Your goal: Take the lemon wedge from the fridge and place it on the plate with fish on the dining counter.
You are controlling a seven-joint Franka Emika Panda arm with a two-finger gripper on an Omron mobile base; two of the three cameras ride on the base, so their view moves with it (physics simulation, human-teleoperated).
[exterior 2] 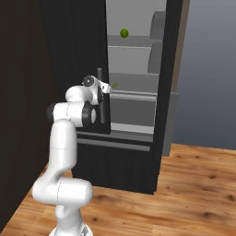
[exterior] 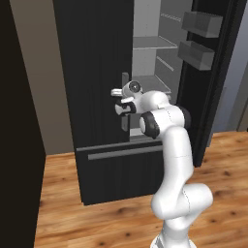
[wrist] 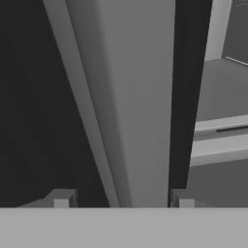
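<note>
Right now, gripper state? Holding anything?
Gripper: jaws open, one on each side of the grey bar handle of the fridge's closed left door; nothing clamped yet.

The fridge was black with light grey shelves and a grey handle; the ball-shaped fruit was green, the floor brown wood-grained.

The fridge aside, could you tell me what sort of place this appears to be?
Probably a simulated home kitchen: a tall black fridge with one door open on grey shelves, a round green fruit on a shelf, and a wooden plank floor.
</note>
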